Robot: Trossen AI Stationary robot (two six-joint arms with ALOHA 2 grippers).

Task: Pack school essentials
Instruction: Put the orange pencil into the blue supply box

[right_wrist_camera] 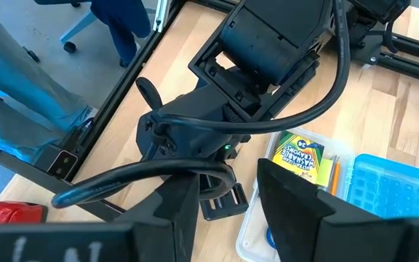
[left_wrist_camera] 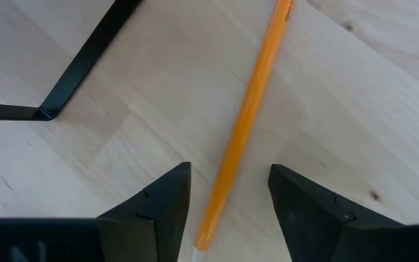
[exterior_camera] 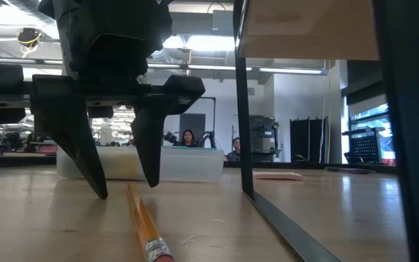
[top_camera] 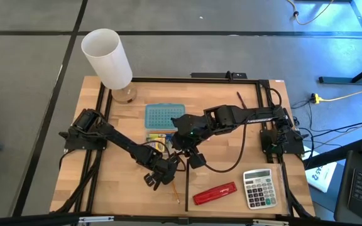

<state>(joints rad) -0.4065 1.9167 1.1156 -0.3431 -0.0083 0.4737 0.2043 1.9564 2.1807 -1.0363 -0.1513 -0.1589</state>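
**Student:** Position and state of the left gripper [top_camera: 159, 177]?

**Tutor:** Low over the front middle of the wooden table [top_camera: 118, 194], pointing down. Fingers [left_wrist_camera: 158, 211] parted, one on each side of a thin orange pencil [left_wrist_camera: 249, 116]. Clear gap between each finger and the pencil in the left wrist view, so open, straddling, gripping nothing. Fingertips at or just above the wood in the low view; contact with the table impossible to tell.

**Student:** And the pencil itself?

**Tutor:** Flat on the bare wood, running between the two fingers. Metal band and pink eraser at the end nearest the low camera. Near the red stapler [top_camera: 214, 193] in the high view, apart from it.

**Student:** Right gripper [top_camera: 195, 160]?

**Tutor:** Reaching in over the middle of the table, just beside the left gripper and slightly farther back. Fingers apart, nothing between them in the right wrist view: open and empty.

**Student:** Remaining school items?

**Tutor:** Yellow-green crayon box [right_wrist_camera: 300, 156] inside a clear bin [right_wrist_camera: 253, 218] at the table's centre, with more orange pencils just beside it in the same bin. Blue perforated lid [top_camera: 164, 115] next to the crayon box, toward the back of the table. Something blue low in the bin, too hidden to name.

**Student:** Other objects?

**Tutor:** Grey calculator [top_camera: 259, 188] at the front right, just beside the stapler.
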